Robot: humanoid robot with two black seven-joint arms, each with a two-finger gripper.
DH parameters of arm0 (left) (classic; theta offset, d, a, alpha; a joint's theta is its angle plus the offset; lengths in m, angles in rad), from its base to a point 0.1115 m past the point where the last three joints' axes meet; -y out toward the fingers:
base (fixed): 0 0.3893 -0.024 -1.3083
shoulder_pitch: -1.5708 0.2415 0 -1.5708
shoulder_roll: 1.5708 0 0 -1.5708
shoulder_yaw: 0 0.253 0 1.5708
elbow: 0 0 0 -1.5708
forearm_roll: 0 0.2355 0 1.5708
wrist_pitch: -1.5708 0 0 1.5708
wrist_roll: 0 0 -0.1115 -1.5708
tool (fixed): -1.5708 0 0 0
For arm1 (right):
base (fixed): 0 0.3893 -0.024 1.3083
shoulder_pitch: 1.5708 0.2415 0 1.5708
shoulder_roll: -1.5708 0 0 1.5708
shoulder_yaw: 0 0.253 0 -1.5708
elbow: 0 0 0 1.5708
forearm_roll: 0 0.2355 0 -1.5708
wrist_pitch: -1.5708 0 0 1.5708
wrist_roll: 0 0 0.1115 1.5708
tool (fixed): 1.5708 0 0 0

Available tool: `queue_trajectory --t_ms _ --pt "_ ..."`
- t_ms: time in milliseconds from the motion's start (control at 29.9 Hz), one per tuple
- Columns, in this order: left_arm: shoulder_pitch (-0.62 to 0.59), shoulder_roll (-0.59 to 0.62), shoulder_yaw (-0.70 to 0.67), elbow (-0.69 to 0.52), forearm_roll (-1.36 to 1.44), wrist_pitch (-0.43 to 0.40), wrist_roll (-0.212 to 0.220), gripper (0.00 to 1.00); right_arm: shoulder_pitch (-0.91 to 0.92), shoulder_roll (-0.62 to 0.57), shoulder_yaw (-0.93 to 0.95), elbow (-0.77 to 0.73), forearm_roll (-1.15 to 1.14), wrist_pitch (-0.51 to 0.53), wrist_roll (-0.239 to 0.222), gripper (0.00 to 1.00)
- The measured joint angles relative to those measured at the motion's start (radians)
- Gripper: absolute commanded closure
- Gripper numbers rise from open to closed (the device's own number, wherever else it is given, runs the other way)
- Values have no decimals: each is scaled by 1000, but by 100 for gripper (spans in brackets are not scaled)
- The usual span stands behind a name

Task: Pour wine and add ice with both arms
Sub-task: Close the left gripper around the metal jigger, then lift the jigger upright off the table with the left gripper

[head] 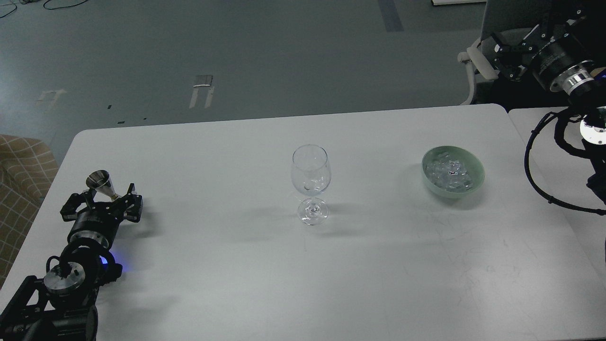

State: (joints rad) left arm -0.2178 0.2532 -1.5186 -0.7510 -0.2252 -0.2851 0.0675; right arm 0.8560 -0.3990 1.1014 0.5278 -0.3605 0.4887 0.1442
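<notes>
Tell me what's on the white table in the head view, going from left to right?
Left end effector around a metal jigger → wine glass → green bowl of ice.

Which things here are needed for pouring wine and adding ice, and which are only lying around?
Needed: jigger, glass, ice, bowl, left end effector.
Lying around: chair, checked seat.

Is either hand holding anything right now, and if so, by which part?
The left hand sits open around the lower part of the metal jigger, fingers on either side, not visibly clamped. The right hand is open; nothing in it.
</notes>
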Motion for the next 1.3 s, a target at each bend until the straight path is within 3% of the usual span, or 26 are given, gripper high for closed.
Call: queue_trajectory --t_ms 635,1304 --pt "3 -4 0 12 1 -51 2 46 1 1 1 0 0 0 0 0" --pt "4 -8 0 17 0 -51 0 47 1 1 2 0 0 0 0 0"
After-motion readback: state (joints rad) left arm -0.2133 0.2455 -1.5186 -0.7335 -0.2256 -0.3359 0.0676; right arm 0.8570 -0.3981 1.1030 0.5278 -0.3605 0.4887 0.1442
